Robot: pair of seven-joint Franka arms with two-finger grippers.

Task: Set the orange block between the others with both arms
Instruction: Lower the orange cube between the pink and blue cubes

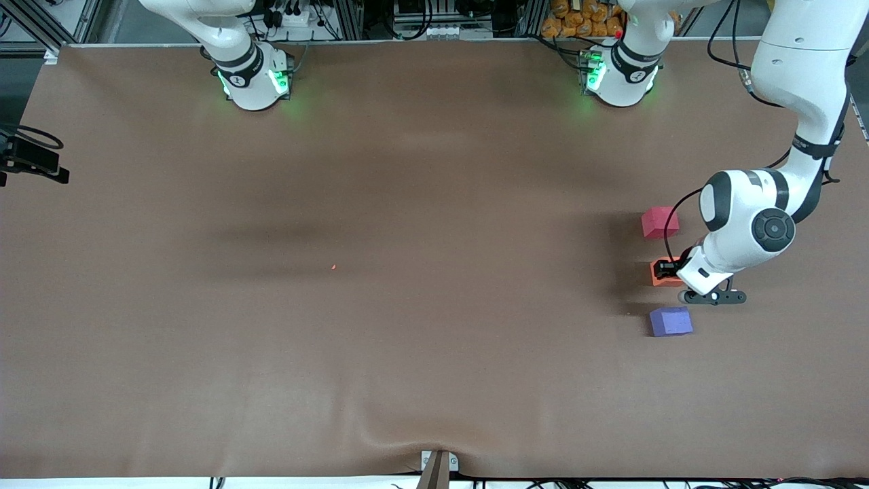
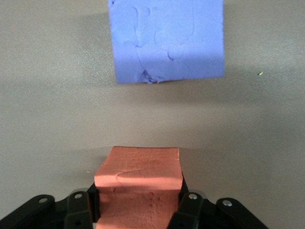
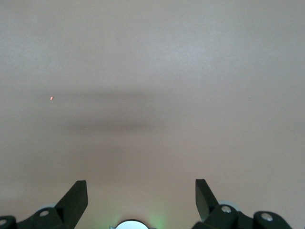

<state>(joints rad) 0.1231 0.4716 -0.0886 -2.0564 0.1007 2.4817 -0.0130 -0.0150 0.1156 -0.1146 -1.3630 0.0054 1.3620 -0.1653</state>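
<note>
My left gripper [image 1: 669, 269] is shut on the orange block [image 1: 658, 273], low over the table toward the left arm's end. The block sits in the gap between the red-pink cube [image 1: 660, 222], farther from the front camera, and the purple cube [image 1: 671, 321], nearer to it. I cannot tell whether the block touches the table. In the left wrist view the orange block [image 2: 138, 179] is pinched between both fingers [image 2: 190, 205], with the purple cube [image 2: 167, 40] ahead. My right gripper [image 3: 141, 191] stands open over bare table, and in the front view it shows at the far left edge.
The brown table cover [image 1: 407, 204] spreads wide toward the right arm's end. A tiny red speck [image 1: 333, 266] lies mid-table. The black device [image 1: 30, 159] at the right arm's end is my right gripper, held high above the table. A clamp [image 1: 438, 465] grips the edge nearest the front camera.
</note>
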